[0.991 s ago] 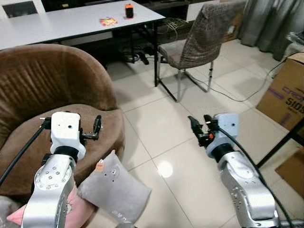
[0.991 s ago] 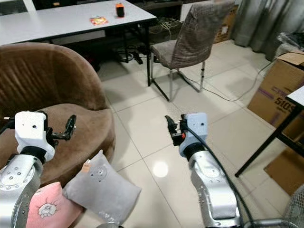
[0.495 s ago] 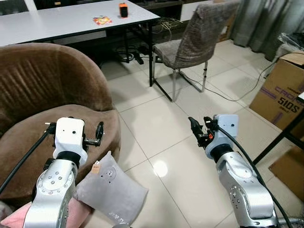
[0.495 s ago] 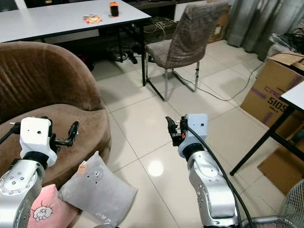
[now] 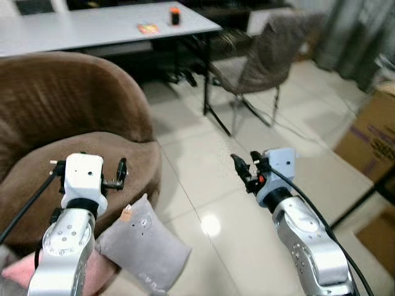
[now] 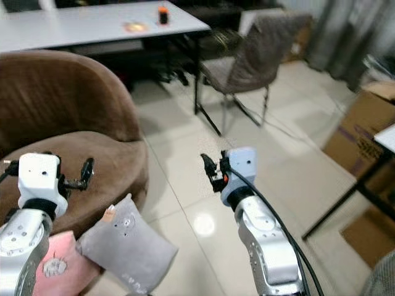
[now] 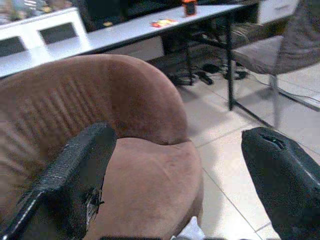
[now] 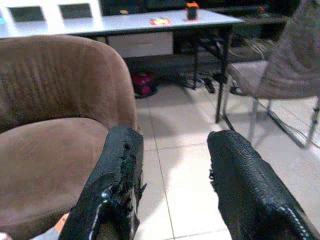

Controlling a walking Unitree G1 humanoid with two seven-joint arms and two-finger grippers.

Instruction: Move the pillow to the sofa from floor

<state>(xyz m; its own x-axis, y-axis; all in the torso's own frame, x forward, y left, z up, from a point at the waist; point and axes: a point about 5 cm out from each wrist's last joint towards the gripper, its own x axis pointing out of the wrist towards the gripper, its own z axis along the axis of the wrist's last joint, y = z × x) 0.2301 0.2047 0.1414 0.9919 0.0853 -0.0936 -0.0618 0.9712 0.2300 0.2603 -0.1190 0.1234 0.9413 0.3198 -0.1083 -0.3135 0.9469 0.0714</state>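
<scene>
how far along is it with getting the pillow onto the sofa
Nothing looks done yet: the grey pillow leans on the floor against the front of the brown sofa, with a pink pillow beside it. In hand: nothing. The left gripper is open above the sofa seat, and the right gripper is open over the tiled floor. Left: reach down, grip the grey pillow, lift it and set it on the seat.

Pale glossy tile floor (image 5: 203,166), lamp glare spot near middle. Long white tabletop (image 5: 92,28) on black legs at back, small orange-black object (image 5: 175,16) and colourful flat item (image 5: 145,28) on it. Grey upholstered chair (image 5: 259,65) with metal legs beside tabletop. Cables (image 5: 290,126) trail across floor. Cardboard box (image 5: 367,139) at right. Grey curtain (image 5: 355,34) in far right corner.
</scene>
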